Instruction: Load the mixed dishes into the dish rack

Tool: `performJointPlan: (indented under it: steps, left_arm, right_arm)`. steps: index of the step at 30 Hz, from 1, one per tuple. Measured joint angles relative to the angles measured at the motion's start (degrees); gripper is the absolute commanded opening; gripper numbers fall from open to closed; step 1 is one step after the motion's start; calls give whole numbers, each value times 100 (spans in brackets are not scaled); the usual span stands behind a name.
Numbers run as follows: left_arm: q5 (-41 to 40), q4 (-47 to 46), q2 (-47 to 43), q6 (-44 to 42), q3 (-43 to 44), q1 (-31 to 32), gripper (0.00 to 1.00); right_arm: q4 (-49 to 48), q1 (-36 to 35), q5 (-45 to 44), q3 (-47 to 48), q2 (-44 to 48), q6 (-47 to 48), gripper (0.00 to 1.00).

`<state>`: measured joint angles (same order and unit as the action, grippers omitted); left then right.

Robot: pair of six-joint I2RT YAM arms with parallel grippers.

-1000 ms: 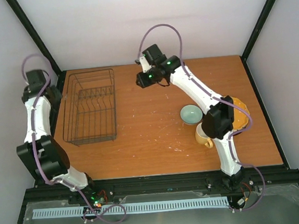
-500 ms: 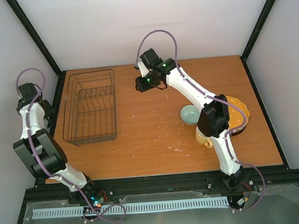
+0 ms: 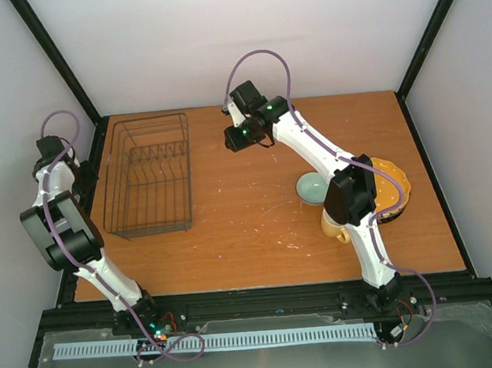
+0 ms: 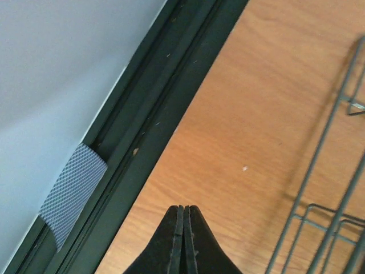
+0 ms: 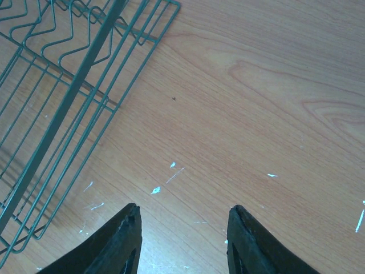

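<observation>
The dish rack [image 3: 146, 175], dark wire, stands empty at the table's back left. The pale blue-green bowl [image 3: 308, 187] and the cream-yellow mug [image 3: 332, 222] sit at the right, partly under my right arm. The orange-yellow plate [image 3: 394, 184] tops a stack behind that arm; the other plates are hidden. My right gripper [image 3: 232, 140] is open and empty above bare table, right of the rack; its wrist view shows the open gripper [image 5: 185, 212] and the rack's corner [image 5: 68, 85]. My left gripper [image 4: 183, 209] is shut and empty over the table's left edge, beside the rack's wire [image 4: 333, 200].
A dark metal frame rail [image 4: 154, 108] runs along the table's left edge, with the white wall beyond. My left arm [image 3: 56, 226] is folded up against the left wall. Bare wood lies between the rack and the dishes.
My left arm has lowered its gripper towards the table. My right gripper sank slightly, then held still. No dish moved.
</observation>
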<state>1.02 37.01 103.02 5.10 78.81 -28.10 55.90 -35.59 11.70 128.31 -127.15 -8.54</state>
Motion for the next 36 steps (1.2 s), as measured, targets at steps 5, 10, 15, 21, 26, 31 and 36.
performJointPlan:
  steps: [5, 10, 15, 21, 26, 31, 36]
  left_arm:
    - [492, -125, 44, -57, 142, 146, 1]
    - [772, -299, 192, -70, 146, 643, 1]
    - [1014, -487, 444, -50, 151, 951, 1]
    - [1279, -566, 481, 17, 101, 1060, 1]
    - [1429, -623, 468, 177, -15, 1086, 1]
    - [1440, -774, 378, 358, -160, 1375, 1]
    - [1532, -872, 378, 542, -258, 1947, 1]
  right_arm:
    - [2, 0, -79, 0, 0, 13, 42]
    - [2, 0, -162, -15, 2, 15, 42]
    - [4, 13, -251, -24, 0, 44, 42]
    - [9, 33, -358, -90, 0, 61, 42]
    - [9, 33, -380, -98, 2, 61, 42]
    - [9, 33, -407, -98, 0, 61, 43]
    - [52, 33, -470, -98, 0, 59, 43]
